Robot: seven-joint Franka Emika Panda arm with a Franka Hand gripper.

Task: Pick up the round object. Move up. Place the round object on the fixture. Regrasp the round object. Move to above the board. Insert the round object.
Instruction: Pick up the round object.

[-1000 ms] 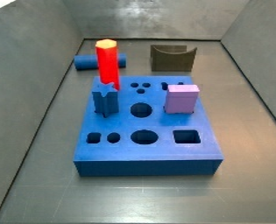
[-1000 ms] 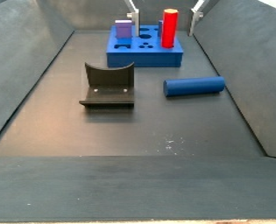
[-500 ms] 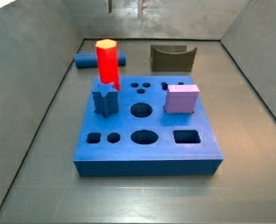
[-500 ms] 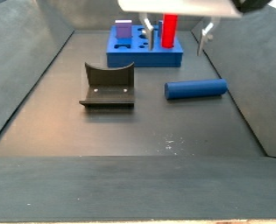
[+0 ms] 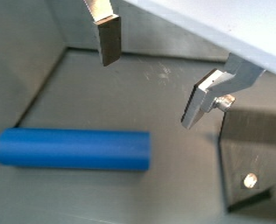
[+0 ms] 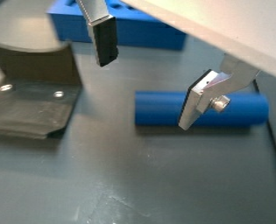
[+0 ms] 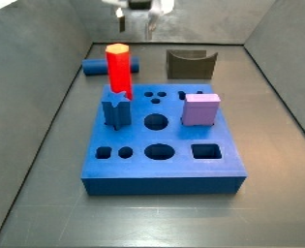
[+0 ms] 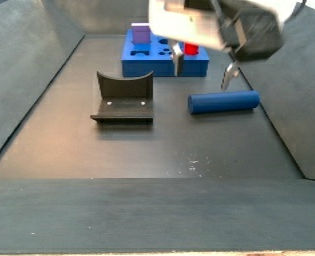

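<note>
The round object, a long blue cylinder, lies on its side on the dark floor in both side views (image 8: 224,101) (image 7: 94,68) and both wrist views (image 5: 75,150) (image 6: 243,109). My gripper (image 8: 203,70) (image 7: 137,21) hangs above the floor, over the cylinder's end and the space between it and the board. It is open and empty in both wrist views (image 5: 148,93) (image 6: 146,94). The fixture (image 8: 122,97) (image 7: 191,64) (image 6: 29,96) (image 5: 255,157) stands beside the cylinder. The blue board (image 7: 162,145) (image 8: 153,64) (image 6: 128,31) lies on the floor.
On the board stand a red hexagonal peg (image 7: 118,66), a short dark-blue star peg (image 7: 116,109) and a lilac cube (image 7: 201,108). Grey sloping walls (image 7: 39,107) close in the floor on both sides.
My gripper has come down from the top edge of the side views to just above the cylinder's end. The cylinder has rolled slightly away from the board; fixture and board have not moved.
</note>
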